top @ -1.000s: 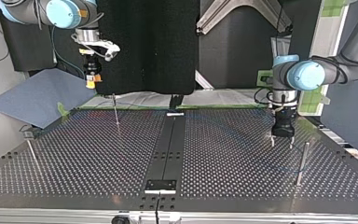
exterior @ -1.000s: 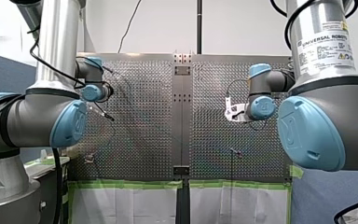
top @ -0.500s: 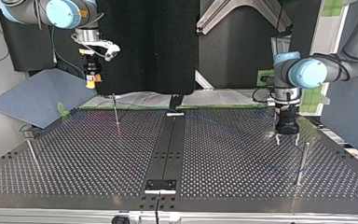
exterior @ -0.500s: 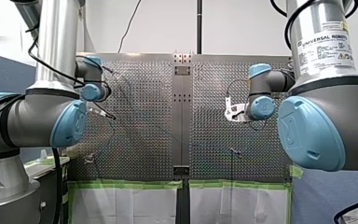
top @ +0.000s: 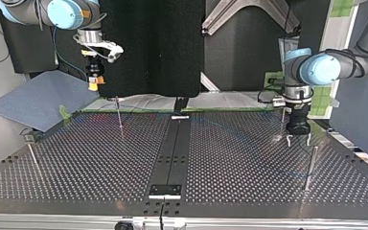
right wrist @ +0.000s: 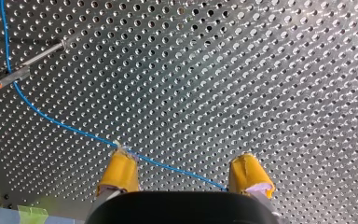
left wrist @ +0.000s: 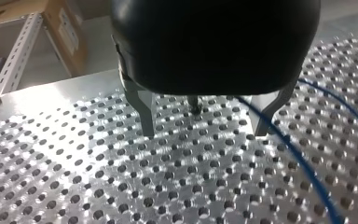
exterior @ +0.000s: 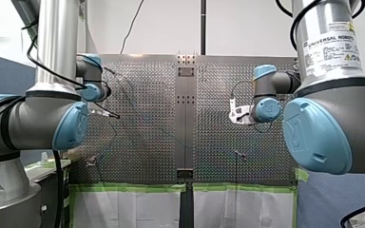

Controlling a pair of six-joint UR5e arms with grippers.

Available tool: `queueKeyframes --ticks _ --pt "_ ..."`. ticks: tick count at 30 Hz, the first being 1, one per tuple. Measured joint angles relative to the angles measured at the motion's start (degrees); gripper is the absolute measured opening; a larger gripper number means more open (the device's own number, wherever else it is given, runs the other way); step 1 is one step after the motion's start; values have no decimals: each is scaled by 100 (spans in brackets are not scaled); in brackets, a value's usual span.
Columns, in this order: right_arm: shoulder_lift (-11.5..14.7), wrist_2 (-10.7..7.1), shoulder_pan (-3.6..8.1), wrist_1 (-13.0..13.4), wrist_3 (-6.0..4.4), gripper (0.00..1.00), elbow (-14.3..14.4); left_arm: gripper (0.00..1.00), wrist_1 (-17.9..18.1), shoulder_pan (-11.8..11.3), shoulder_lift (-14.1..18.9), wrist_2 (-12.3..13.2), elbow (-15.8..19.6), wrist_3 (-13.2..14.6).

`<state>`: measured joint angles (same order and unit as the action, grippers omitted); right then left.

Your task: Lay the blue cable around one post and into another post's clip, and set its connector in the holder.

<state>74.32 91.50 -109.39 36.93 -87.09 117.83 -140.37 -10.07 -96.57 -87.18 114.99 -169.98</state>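
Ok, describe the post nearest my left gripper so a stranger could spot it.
In the top view, take the perforated table's right half, past the dark centre strip. My left gripper hangs open there; the post stands beside it, nearer the camera. It is plainly thicker than the thin post across the strip.

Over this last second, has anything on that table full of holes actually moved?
Only my left arm's black gripper moved: it slid toward the top view's right, nearer the thin metal post, its fingers open and holding nothing. Unmoved: my right arm's yellow-padded gripper and the other posts.
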Motion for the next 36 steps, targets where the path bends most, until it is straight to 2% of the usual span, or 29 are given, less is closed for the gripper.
queueKeyframes --ticks 9,14,18,24,36 --pt "0 0 0 -7 -2 98 0 99 146 -139 416 389 417 -340" --pt "1 -1 0 -9 -8 98 0 99 228 -162 628 600 629 -300" --pt "1 -2 0 -9 -17 98 0 99 131 -186 843 696 843 -168" --pt "1 -7 0 -9 -27 98 -1 99 -158 -303 1157 513 975 127" --pt "1 -6 10 8 -38 98 0 99 -720 -489 1720 -37 482 689"
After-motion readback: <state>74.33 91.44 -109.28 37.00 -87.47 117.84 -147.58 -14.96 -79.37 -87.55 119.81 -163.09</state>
